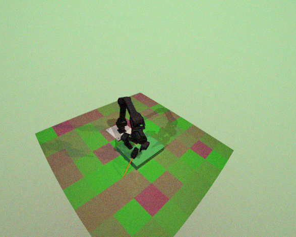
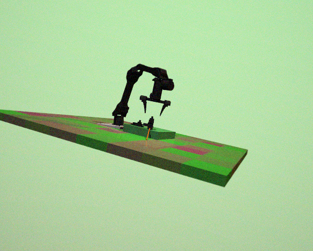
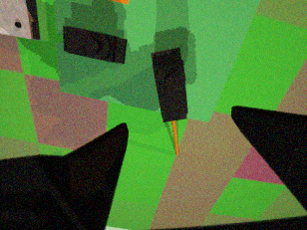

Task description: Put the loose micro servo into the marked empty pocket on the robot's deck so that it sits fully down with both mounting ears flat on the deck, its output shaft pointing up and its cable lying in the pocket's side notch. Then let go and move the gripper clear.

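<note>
The loose micro servo (image 1: 134,152) (image 2: 150,123) (image 3: 170,86) is black and sits at the front edge of the green deck (image 1: 153,152) (image 2: 166,135) (image 3: 219,44). It looks tall in the exterior view; its exact tilt is unclear. Its orange cable (image 1: 127,168) (image 2: 148,134) (image 3: 175,137) runs out past the deck's edge and down. My gripper (image 1: 136,149) (image 2: 153,113) (image 3: 177,119) is open and empty above the servo, with a gap between. A strip of orange marking (image 3: 119,0) shows at the wrist view's top edge; the pocket itself is not clearly visible.
Another black part (image 3: 95,45) sits on the deck beside the loose servo, towards the arm's base. The pale base plate (image 1: 112,131) (image 3: 12,16) lies beside the deck. The deck is a raised block on the chequered table (image 1: 127,218) (image 2: 162,155).
</note>
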`<state>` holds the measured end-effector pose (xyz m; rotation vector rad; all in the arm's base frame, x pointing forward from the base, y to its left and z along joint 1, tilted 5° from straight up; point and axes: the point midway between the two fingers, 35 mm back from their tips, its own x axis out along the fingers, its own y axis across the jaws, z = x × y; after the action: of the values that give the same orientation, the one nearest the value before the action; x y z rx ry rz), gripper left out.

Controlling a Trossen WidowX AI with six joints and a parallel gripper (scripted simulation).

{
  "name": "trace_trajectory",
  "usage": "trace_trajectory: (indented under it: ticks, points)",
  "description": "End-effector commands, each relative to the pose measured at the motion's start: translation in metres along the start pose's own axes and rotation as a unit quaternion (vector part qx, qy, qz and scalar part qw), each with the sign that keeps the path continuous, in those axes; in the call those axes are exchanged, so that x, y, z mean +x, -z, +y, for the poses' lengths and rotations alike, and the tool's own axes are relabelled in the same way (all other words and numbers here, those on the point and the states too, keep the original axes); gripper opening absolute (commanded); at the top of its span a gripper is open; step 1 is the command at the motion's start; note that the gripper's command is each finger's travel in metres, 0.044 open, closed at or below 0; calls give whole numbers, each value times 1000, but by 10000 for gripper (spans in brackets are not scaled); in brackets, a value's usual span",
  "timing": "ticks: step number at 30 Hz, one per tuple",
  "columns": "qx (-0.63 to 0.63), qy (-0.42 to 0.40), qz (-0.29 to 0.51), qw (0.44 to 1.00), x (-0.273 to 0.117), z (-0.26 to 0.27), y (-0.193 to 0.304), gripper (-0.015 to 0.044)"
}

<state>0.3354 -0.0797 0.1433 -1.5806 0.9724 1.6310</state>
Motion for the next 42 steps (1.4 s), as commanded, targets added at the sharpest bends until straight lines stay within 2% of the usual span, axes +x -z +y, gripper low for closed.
trace_trajectory:
  ticks: [1, 6, 24, 36, 41, 42]
  points:
    - [-5, 2, -2, 1000, 6, 0, -1, 440]
    - [-5, 2, -2, 1000, 23, 0, -1, 440]
    - [-5, 2, -2, 1000, 44, 0, -1, 440]
    - [-5, 2, -2, 1000, 44, 0, -1, 125]
    - [-5, 2, -2, 1000, 44, 0, -1, 92]
    - [-5, 2, -2, 1000, 43, 0, -1, 65]
